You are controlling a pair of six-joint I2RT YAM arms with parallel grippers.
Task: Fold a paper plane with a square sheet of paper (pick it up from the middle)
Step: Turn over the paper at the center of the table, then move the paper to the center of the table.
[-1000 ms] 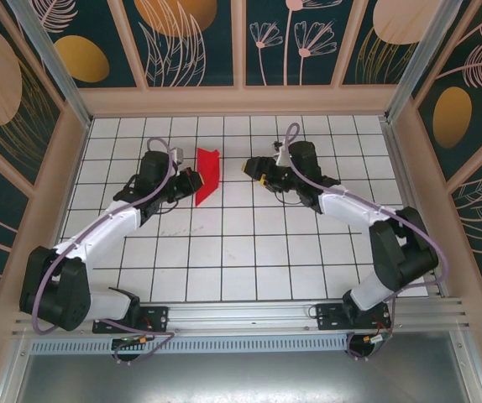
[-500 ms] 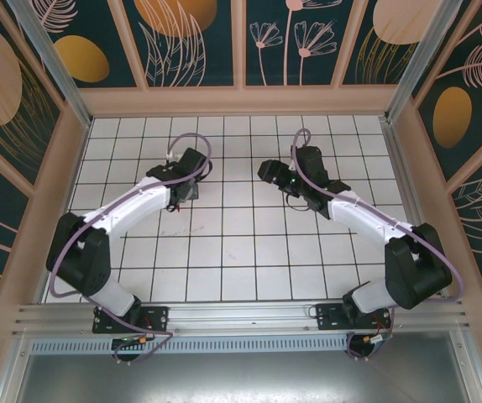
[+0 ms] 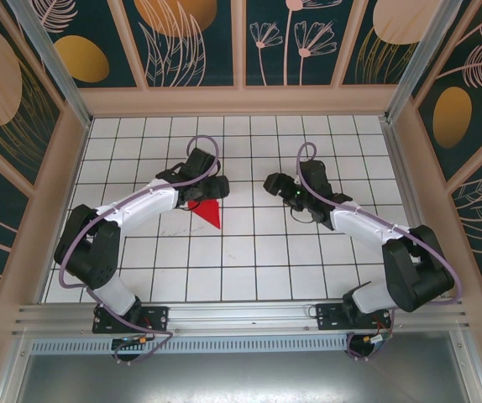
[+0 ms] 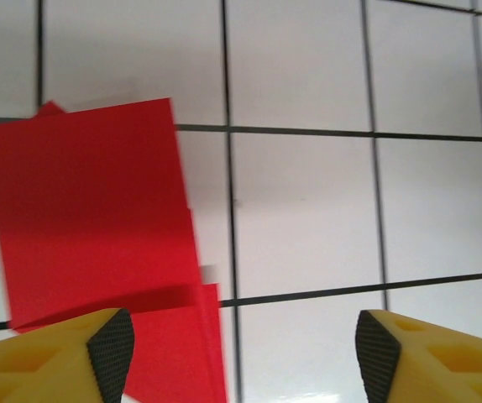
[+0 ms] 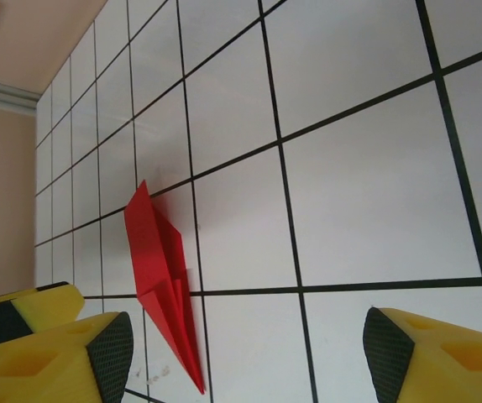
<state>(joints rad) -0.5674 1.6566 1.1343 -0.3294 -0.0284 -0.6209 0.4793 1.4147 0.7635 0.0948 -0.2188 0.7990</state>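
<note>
The square sheet of paper is folded into a slim red paper plane [image 3: 210, 213]. It lies flat on the white grid table [image 3: 249, 252], its pointed tip toward the near edge. My left gripper [image 3: 214, 190] hovers just over its wide back end. In the left wrist view the red plane [image 4: 90, 210] sits low on the left, reaching under the left pad [image 4: 111, 348], and the left gripper [image 4: 243, 353] is open and holds nothing. My right gripper [image 3: 273, 183] stands about two tiles to the right, also open. The right wrist view has the plane [image 5: 161, 285] left of the empty right gripper [image 5: 248, 357].
The wooden frame wall [image 3: 241, 101] closes the table at the back and both sides. An aluminium rail [image 3: 241, 315] carrying both arm bases runs along the near edge. Bare grid tiles [image 3: 249, 277] lie between the arms.
My left gripper has opened and let go of the plane, which now lies on the table nearer the front. The left gripper shifted slightly right; the right gripper moved farther.
</note>
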